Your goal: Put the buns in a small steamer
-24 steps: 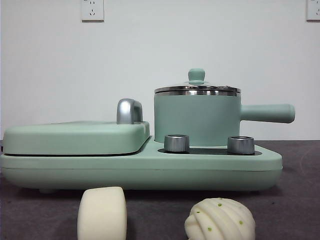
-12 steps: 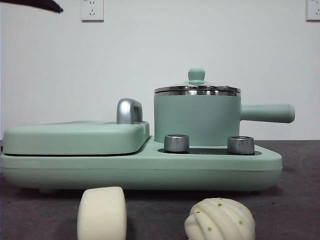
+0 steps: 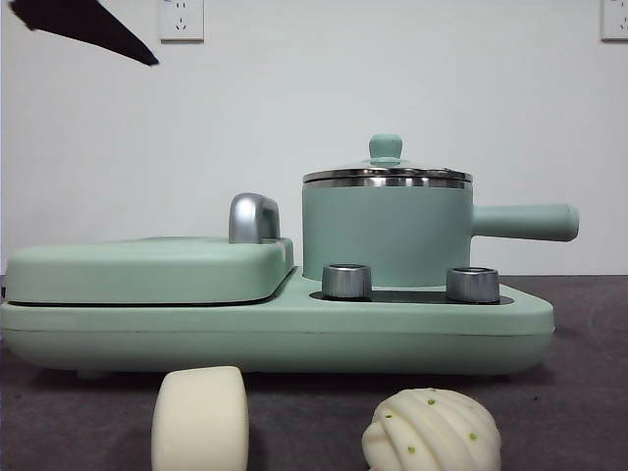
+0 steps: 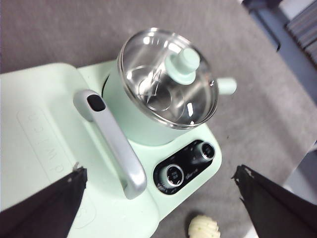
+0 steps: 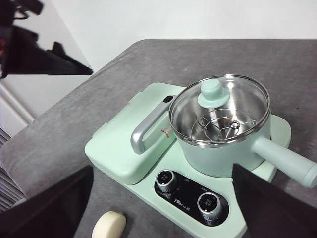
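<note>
We've got the small steamer (image 3: 385,234) sitting on the right half of the mint-green cooker base (image 3: 275,334), its glass lid (image 4: 168,77) on, green knob (image 3: 386,147) up top. Its long side handle (image 3: 525,222) runs level, pointing right in the front view, away from the flat griddle cover (image 3: 147,270) and its chrome handle (image 3: 253,218) beside the pot.

In front of the cooker on the grey table (image 3: 579,412) lie the buns: the smooth cream roll (image 3: 200,419) stands with its curved side toward us; the ridged bun with green specks (image 3: 432,430) sits just to its right, the two apart.

Here's the catch: with the lid on, we judge no bun goes in until it's lifted, and that small round knob could slip from the jaws. The roll may also shift if nudged.

The left gripper (image 4: 158,198) hangs high above the cooker, jaws spread wide, holding nothing. The right gripper (image 5: 163,208) waits up high too, jaws likewise wide apart and empty.
</note>
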Controlling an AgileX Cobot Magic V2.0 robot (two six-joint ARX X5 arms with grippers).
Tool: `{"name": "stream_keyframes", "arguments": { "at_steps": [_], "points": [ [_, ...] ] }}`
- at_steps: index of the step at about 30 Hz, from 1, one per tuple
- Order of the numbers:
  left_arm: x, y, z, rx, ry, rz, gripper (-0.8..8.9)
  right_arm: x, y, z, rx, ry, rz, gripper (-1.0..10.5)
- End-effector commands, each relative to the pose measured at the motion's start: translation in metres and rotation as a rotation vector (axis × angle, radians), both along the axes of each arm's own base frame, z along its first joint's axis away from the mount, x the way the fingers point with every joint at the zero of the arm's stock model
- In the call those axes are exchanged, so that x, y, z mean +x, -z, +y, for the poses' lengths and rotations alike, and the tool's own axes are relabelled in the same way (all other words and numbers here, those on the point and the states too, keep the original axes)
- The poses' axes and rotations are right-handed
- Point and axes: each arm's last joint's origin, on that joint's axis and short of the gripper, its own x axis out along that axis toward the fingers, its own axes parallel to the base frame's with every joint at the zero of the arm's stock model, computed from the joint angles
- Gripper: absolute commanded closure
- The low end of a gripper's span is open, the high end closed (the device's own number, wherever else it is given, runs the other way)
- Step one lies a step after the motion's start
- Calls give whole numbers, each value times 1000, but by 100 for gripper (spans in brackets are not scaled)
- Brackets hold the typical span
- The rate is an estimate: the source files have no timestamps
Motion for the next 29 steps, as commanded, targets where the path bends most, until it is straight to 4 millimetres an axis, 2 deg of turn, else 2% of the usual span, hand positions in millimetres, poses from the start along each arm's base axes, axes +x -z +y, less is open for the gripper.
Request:
{"name": "stream_keyframes", "arguments": {
  "at_steps": [1, 8, 17, 24, 29],
  "points": [
    [18, -11, -11, 45, 52, -4, 323, -1, -5, 0, 8, -1, -13, 501],
    [59, -18, -37, 135, 85, 101, 323, -1, -5, 0, 7, -1, -13, 501],
    [97, -31, -82, 274, 106, 89, 323, -1, -5, 0, 7, -1, -13, 501],
    [119, -28, -119, 277, 133, 57, 323, -1, -5, 0, 7, -1, -13, 501],
    [123, -19, -144, 288, 197, 26, 323, -1, -5, 0, 6, 2, -13, 501]
  ]
}}
